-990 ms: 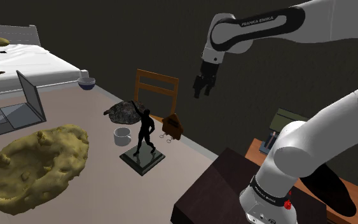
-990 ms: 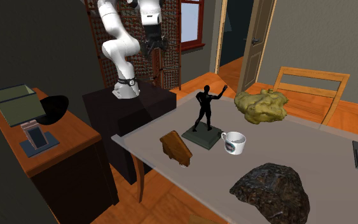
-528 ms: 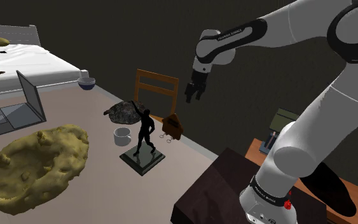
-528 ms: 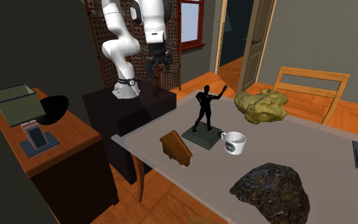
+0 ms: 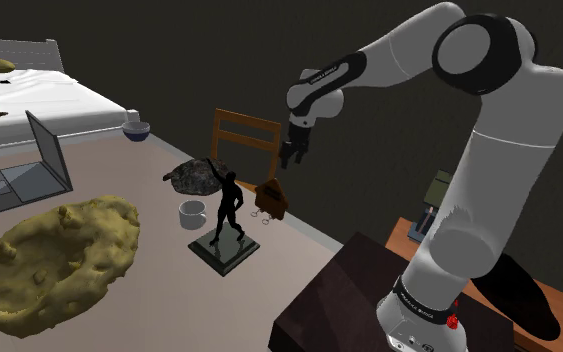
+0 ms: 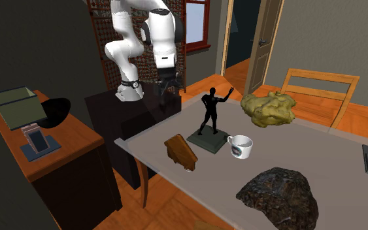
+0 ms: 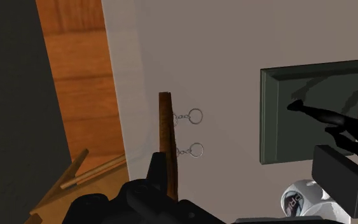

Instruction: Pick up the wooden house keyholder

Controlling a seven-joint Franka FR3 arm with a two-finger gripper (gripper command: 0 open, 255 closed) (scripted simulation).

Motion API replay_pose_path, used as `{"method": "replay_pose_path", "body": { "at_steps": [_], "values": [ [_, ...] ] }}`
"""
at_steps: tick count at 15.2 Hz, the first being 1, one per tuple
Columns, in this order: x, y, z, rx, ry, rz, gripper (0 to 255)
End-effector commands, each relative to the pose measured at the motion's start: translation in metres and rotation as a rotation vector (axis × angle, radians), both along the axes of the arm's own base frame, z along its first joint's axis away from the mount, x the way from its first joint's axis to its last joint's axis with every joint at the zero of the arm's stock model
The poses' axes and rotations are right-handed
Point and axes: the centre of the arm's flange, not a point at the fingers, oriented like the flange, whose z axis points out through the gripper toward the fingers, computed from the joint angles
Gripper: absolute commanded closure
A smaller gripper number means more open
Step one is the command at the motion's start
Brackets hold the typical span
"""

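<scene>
The hand [image 5: 291, 158] hangs open above the house-shaped keyholder [image 5: 272, 198] at the counter [image 5: 114, 170] edge; black statuette [image 5: 227, 205] and white mug [image 5: 192, 212] stand near.

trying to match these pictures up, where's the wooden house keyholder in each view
Shoulder view: the keyholder is near the middle, by the table edge, just right of the figurine.
Second exterior view: the keyholder is left of centre, near the table's corner, in front and left of the figurine.
Wrist view: the keyholder is seen edge-on, its key rings pointing toward the figurine.
Shared landmark: the black figurine beside it.
</scene>
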Motion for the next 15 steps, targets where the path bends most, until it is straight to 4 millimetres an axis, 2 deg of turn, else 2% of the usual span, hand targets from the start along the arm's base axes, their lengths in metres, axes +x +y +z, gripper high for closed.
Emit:
{"method": "replay_pose_path", "body": {
  "at_steps": [1, 9, 15],
  "values": [
    [0.017, -0.007, -0.016, -0.003, -0.004, 0.006, 0],
    [0.088, -0.043, -0.082, -0.012, -0.019, 0.029, 0],
    [0.091, -0.044, -0.111, -0.012, -0.019, 0.030, 0]
  ]
}}
